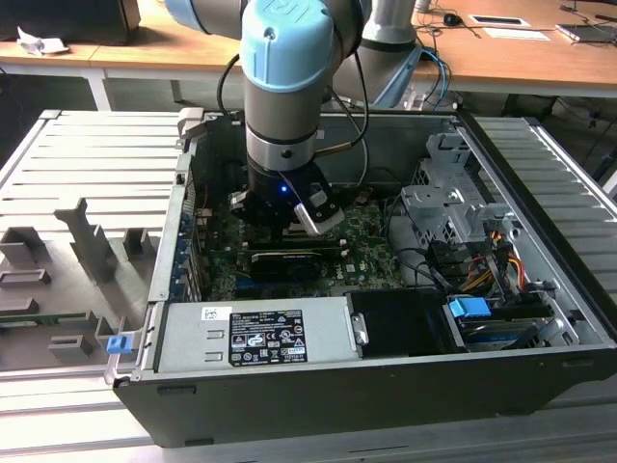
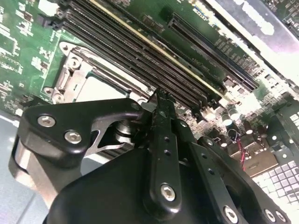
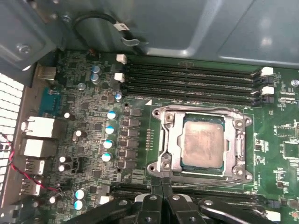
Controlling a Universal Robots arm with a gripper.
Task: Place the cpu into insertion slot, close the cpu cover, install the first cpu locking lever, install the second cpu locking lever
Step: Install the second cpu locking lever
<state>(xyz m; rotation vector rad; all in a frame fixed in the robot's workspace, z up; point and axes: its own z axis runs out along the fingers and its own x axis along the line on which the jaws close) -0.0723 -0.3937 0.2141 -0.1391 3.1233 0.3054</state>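
Note:
In the first wrist view the cpu (image 3: 202, 142) lies flat in the insertion slot (image 3: 223, 171), its dull silver top showing through the window of the cpu cover (image 3: 169, 140). The cover lies down flat around the chip. A thin locking lever (image 3: 205, 184) runs along the socket's edge nearest my gripper (image 3: 161, 183). The black fingers are shut together, tips at the socket's corner beside that lever's end. In the second wrist view the shut gripper (image 2: 159, 96) hides much of the cover (image 2: 74, 70). The exterior view shows the gripper (image 1: 289, 224) low inside the computer case.
Black memory slots (image 3: 191, 79) run along the socket's far side. Capacitors (image 3: 110, 128) and rear ports (image 3: 39, 128) stand beside it. In the exterior view an expansion card (image 1: 289, 260), power supply (image 1: 260, 333), drive cage (image 1: 448, 203) and cables (image 1: 482, 260) crowd the case.

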